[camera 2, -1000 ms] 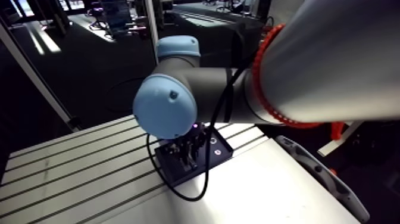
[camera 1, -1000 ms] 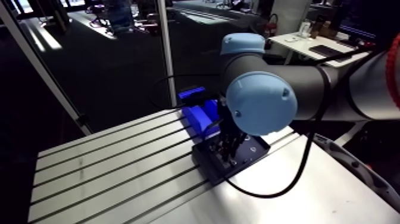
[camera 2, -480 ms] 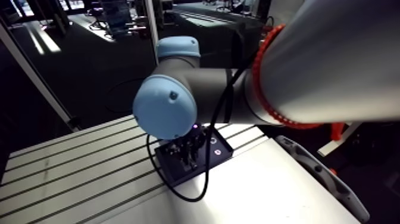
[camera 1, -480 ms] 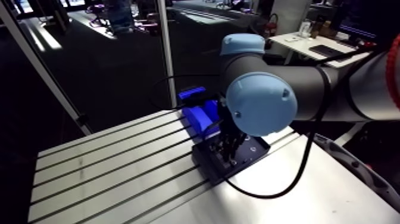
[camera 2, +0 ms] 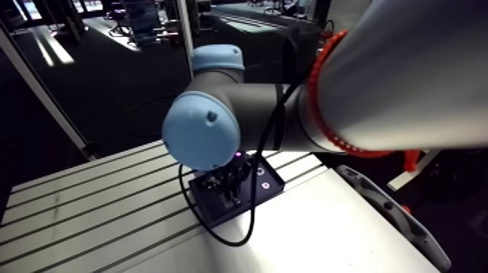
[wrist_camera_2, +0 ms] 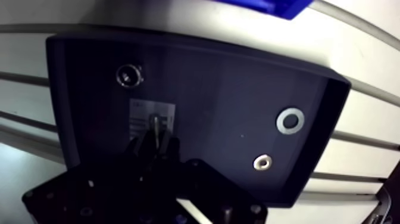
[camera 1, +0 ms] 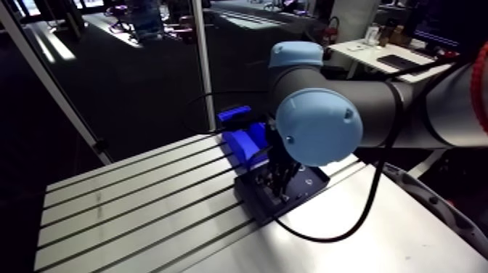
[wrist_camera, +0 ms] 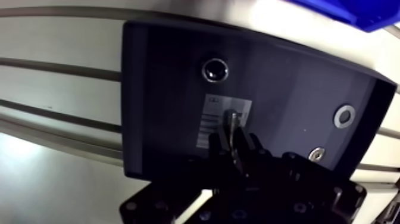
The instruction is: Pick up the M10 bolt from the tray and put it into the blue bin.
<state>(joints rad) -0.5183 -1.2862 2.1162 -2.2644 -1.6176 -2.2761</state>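
Slotted aluminium table [wrist_camera: 59, 44] carrying a black tray [wrist_camera: 161, 95], M10 bolt [wrist_camera: 232, 121] over the tray's white label [wrist_camera: 211, 119], pinched between the gripper's [wrist_camera: 233, 140] fingers, washer [wrist_camera: 344, 115] and two nuts elsewhere in the tray, blue bin [wrist_camera: 357, 9] just beyond it.

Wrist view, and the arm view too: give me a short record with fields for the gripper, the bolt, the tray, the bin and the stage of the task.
gripper: shut on the bolt, low over the tray
bolt: metal, between the fingertips, above the white label
tray: dark, on the slotted table; also holds a round ring-shaped part, a washer and a small nut
blue bin: just beyond the tray, ahead of the gripper
stage: bolt gripped, not yet in the bin
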